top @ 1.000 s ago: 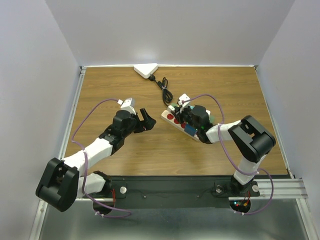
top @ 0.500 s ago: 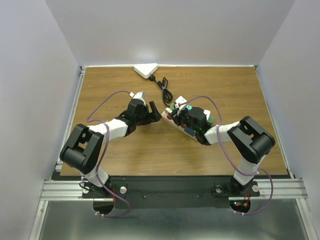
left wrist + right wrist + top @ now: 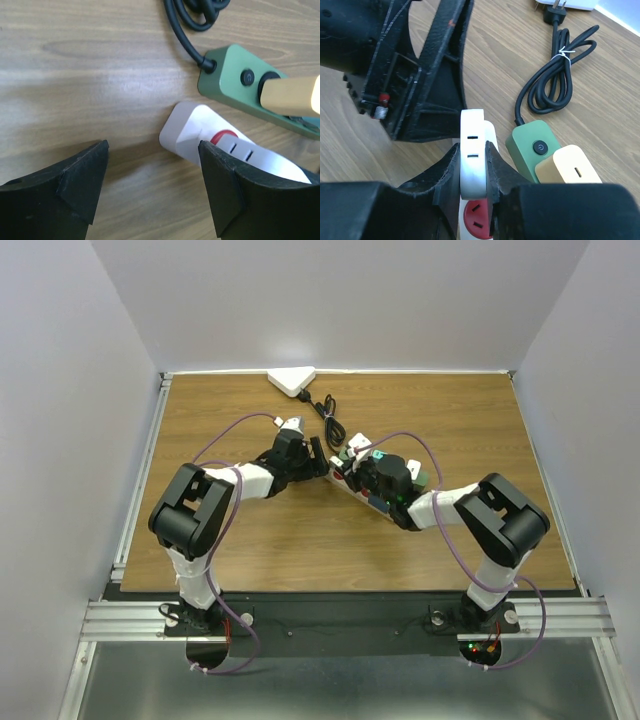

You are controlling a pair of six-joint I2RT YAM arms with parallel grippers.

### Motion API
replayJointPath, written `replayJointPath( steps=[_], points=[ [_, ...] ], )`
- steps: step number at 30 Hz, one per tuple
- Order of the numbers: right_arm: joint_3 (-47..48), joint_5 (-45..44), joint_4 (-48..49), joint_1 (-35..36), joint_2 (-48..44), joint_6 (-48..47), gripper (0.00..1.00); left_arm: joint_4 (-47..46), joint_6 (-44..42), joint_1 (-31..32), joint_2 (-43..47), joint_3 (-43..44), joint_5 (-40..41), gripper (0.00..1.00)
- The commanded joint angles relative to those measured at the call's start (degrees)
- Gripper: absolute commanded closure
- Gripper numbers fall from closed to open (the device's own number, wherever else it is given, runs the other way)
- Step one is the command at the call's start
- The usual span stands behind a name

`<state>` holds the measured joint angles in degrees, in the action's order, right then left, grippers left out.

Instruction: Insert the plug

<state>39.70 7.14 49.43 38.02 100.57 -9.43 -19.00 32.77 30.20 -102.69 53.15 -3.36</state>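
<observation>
The right claw (image 3: 472, 150) is clenched on a white slotted block above the end of the white power strip (image 3: 200, 135), which lies near the middle of the tabletop (image 3: 250, 560) alongside a green power strip (image 3: 230, 80). The left claw (image 3: 152, 155) is released and spread wide, just off that same end. The black plug (image 3: 554, 14) lies near the far edge, its coiled cord (image 3: 555, 75) running to the green power strip.
</observation>
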Motion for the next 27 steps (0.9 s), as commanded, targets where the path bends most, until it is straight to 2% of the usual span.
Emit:
replayJointPath(
  steps=[1,6,10,27],
  points=[
    [0.0,-0.6,-9.0,1.6,2.6,1.3,1.00,0.9,-1.9,1.0,-1.6,3.7,0.9,0.17],
    [1.3,-2.9,-10.8,1.5,3.8,1.0,1.00,2.1,-2.5,1.4,-2.5,4.2,1.2,0.27],
    [2.0,-4.1,-11.4,1.5,5.5,1.3,1.00,2.8,-2.6,1.4,-2.2,3.5,1.9,0.40],
    [-0.3,-6.8,-14.0,-4.1,5.2,5.1,1.00,5.4,-3.7,1.1,1.2,2.1,2.9,0.38]
  ],
)
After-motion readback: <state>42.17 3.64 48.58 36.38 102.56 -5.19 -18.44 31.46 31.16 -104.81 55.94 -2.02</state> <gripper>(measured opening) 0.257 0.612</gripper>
